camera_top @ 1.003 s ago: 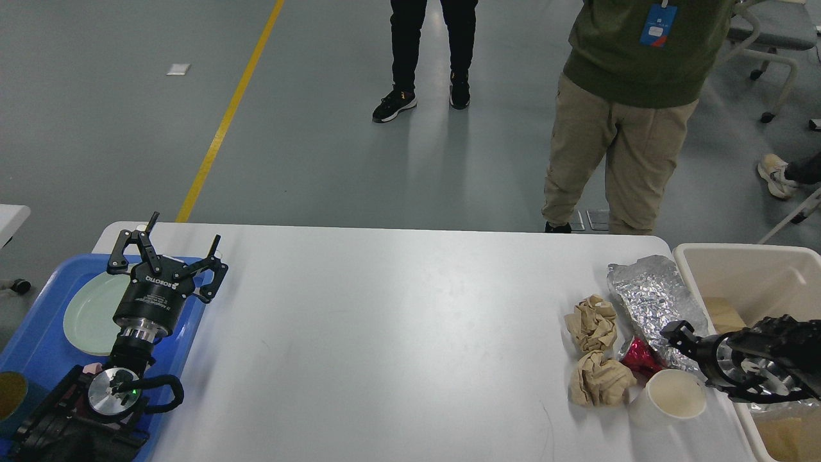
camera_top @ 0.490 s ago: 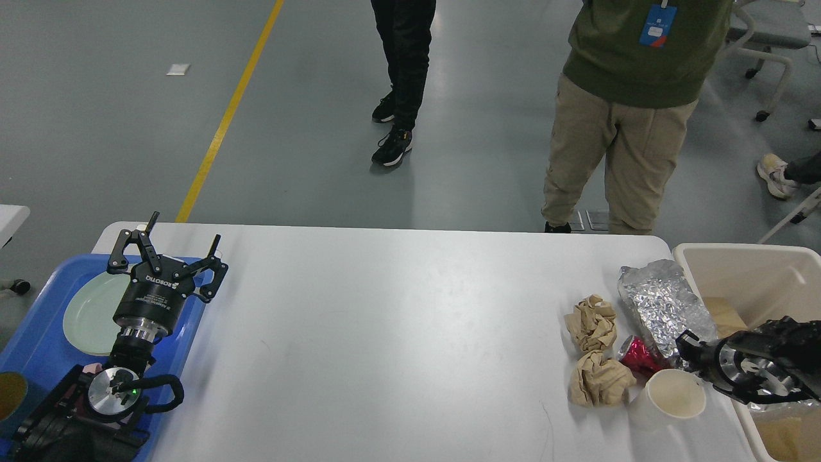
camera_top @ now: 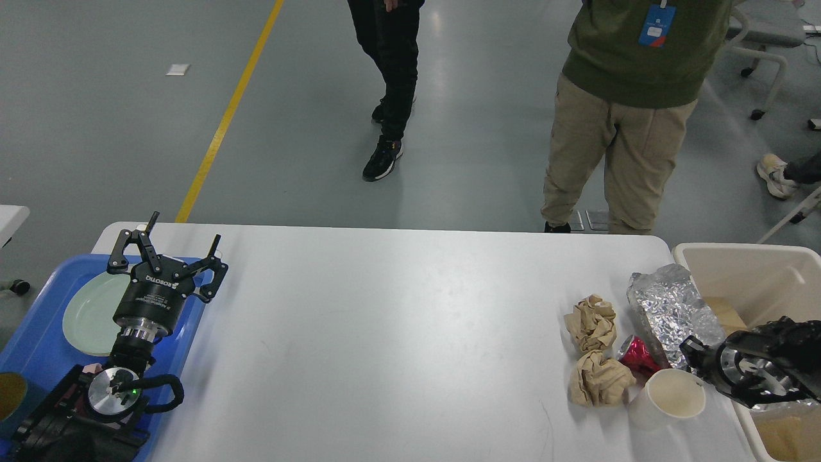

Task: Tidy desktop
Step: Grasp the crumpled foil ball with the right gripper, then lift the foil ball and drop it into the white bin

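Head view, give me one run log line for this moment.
left gripper: open, above blue plastic tray | right gripper: state unclear, at crumpled silver foil

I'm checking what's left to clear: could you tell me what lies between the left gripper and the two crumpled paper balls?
In the head view, only bare desktop lies between the left gripper and the crumpled paper balls.

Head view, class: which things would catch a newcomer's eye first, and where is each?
The wide white desktop fills the middle. A litter cluster sits at its right end: crumpled silver foil, two brown paper wads, a white paper cup. At left, the left gripper hangs with jaws spread over a blue tray.
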Controlling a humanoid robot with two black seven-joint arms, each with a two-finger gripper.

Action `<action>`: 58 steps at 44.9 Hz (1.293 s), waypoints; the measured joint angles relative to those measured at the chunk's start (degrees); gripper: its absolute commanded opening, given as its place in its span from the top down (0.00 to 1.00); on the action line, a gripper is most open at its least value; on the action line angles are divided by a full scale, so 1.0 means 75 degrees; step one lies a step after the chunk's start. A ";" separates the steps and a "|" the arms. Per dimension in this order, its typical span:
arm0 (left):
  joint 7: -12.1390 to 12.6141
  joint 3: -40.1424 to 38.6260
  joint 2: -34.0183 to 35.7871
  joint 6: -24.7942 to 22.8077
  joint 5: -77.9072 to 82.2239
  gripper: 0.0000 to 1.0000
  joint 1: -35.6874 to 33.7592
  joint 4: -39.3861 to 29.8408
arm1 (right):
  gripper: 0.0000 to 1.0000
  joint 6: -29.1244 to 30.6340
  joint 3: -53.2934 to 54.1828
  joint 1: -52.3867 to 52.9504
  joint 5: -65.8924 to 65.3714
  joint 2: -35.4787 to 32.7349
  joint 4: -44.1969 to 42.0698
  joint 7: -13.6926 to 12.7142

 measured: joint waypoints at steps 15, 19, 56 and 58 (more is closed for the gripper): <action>0.0000 0.0000 0.0000 0.0000 0.0000 0.04 0.0001 0.0000 | 1.00 0.0056 0.0031 0.0588 0.0060 -0.0239 0.0281 -0.0037; 0.0000 0.0000 0.0000 0.0000 0.0000 0.04 0.0001 0.0000 | 1.00 0.0219 0.0009 0.1079 0.0069 -0.0513 0.0512 -0.0068; 0.0000 -0.0001 0.0000 -0.0001 0.0000 0.04 0.0003 -0.0001 | 1.00 0.2643 -0.5064 0.7355 -0.0492 -0.3090 0.4559 -0.0211; 0.0000 0.0000 0.0000 0.0000 0.0000 0.04 0.0005 -0.0001 | 1.00 0.2596 -0.5039 0.7317 -0.0630 -0.3306 0.4473 -0.0224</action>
